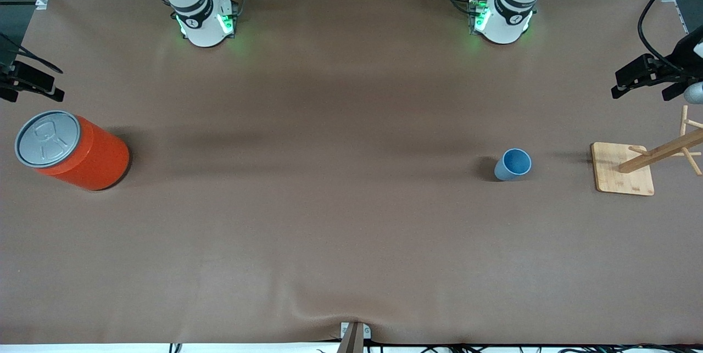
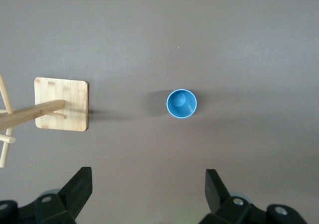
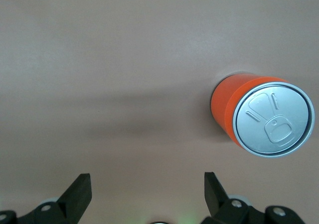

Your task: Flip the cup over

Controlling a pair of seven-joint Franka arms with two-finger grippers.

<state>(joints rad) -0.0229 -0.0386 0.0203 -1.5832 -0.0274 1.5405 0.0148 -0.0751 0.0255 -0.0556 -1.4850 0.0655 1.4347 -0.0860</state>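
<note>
The small light-blue cup (image 1: 513, 164) stands upright on the brown table, mouth up, showing its darker blue inside. It is toward the left arm's end of the table. In the left wrist view the cup (image 2: 181, 103) lies well apart from my left gripper (image 2: 148, 184), which hangs high over the bare table, open and holding nothing. My right gripper (image 3: 147, 184) is also open and empty, high over the table near the orange can. Both hands show in the front view, as do the two arm bases.
A large orange can (image 1: 74, 150) (image 3: 259, 114) with a grey pull-tab lid stands toward the right arm's end. A wooden peg rack on a square bamboo base (image 1: 623, 169) (image 2: 61, 104) stands beside the cup, at the left arm's end. My black grippers hang at both table ends.
</note>
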